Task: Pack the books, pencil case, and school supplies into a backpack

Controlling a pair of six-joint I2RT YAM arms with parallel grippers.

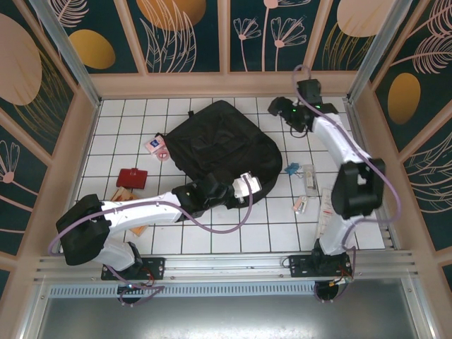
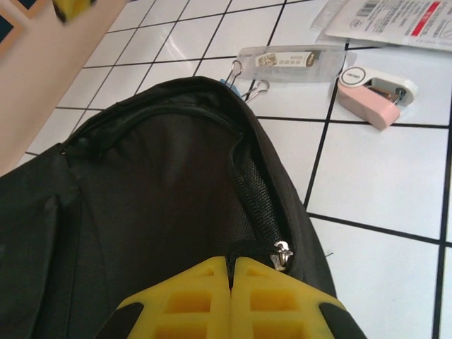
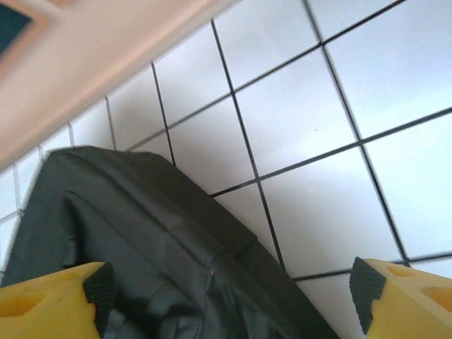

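Observation:
The black backpack (image 1: 219,148) lies flat in the middle of the tiled table. My left gripper (image 1: 256,185) is at its near right edge, and in the left wrist view the gripper (image 2: 231,260) is shut on a black pull tab beside the silver zip slider (image 2: 282,254). The zip gapes open along the backpack (image 2: 155,191). My right gripper (image 1: 281,110) hovers by the far right corner. In the right wrist view it (image 3: 233,293) stands open above the backpack (image 3: 141,240). A red pencil case (image 1: 132,177) and an orange book (image 1: 123,195) lie at the left.
A pink-white card (image 1: 155,144) and a pink roll (image 1: 164,155) lie left of the bag. Blue binder clips (image 2: 244,76), a clear case (image 2: 293,62), a pink stapler-like piece (image 2: 374,93) and a paper packet (image 2: 395,18) lie to its right. Wooden walls ring the table.

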